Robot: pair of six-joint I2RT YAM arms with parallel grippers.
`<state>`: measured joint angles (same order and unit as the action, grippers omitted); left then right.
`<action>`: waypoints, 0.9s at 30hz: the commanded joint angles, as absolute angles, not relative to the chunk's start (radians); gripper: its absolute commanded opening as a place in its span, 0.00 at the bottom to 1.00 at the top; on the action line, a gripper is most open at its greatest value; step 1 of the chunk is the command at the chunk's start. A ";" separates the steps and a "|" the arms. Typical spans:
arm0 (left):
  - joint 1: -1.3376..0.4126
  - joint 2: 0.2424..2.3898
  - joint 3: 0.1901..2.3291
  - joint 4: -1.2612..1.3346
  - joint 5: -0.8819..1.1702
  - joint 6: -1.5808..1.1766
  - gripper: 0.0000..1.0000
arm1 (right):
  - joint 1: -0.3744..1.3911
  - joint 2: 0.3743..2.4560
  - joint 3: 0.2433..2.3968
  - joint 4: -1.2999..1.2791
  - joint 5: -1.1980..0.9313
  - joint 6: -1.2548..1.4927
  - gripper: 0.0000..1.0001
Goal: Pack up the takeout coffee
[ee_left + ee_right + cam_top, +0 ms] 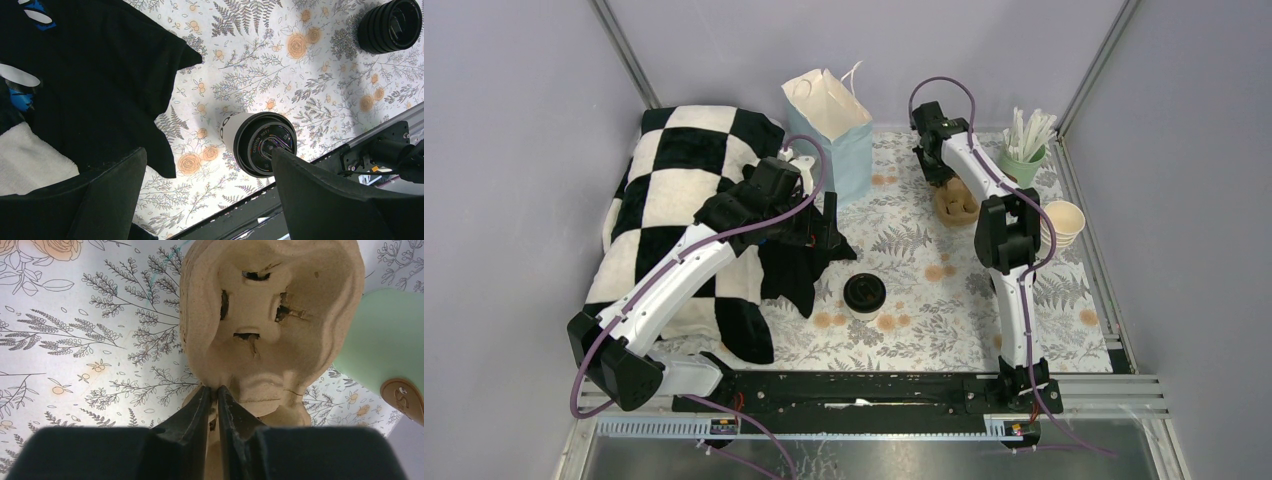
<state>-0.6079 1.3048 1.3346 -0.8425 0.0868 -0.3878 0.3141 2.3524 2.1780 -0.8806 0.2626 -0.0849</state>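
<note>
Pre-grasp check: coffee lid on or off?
On. The black lid caps the takeout coffee; its white side shows beneath, left wrist view.

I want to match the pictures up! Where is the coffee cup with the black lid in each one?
Top external: the coffee cup stands mid-table, just right of the black cloth.
Left wrist: centre, between the open fingers.
Right wrist: not in it, only a cardboard carrier.
Shared landmark: the black cloth, left of the cup in both.
</note>
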 commanded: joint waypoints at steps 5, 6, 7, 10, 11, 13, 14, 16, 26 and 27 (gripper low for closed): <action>-0.612 1.305 1.352 -0.811 0.081 -0.368 0.99 | 0.313 2.407 2.198 -0.886 0.251 -0.070 0.10; -0.611 1.304 1.354 -0.811 0.081 -0.368 0.99 | 0.313 2.407 2.214 -0.895 0.265 -0.073 0.07; -0.612 1.306 1.354 -0.812 0.081 -0.367 0.99 | 0.314 2.408 2.238 -0.912 0.280 -0.074 0.03; -0.612 1.310 1.358 -0.811 0.081 -0.366 0.99 | 0.323 2.384 2.292 -0.955 0.357 -0.064 0.00; -0.612 1.311 1.359 -0.811 0.081 -0.367 0.99 | 0.333 2.370 2.283 -0.952 0.398 -0.055 0.00; -0.612 1.314 1.362 -0.811 0.081 -0.368 0.99 | 0.362 2.313 2.241 -0.936 0.520 -0.046 0.00; -0.612 1.316 1.364 -0.811 0.081 -0.368 0.99 | 0.380 2.295 2.201 -0.914 0.586 -0.051 0.00; -0.612 1.318 1.369 -0.811 0.081 -0.367 0.99 | 0.398 2.279 2.126 -0.853 0.687 -0.074 0.00; -0.615 1.314 1.371 -0.813 0.079 -0.364 0.99 | 0.454 2.314 2.191 -0.836 0.815 -0.162 0.00; -0.615 1.315 1.377 -0.814 0.080 -0.363 0.99 | 0.459 2.332 2.230 -0.885 0.840 -0.139 0.00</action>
<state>-0.6106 1.3186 1.3346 -0.8444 0.0826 -0.3805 0.4416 2.3531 2.1437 -0.8589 0.6880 -0.1108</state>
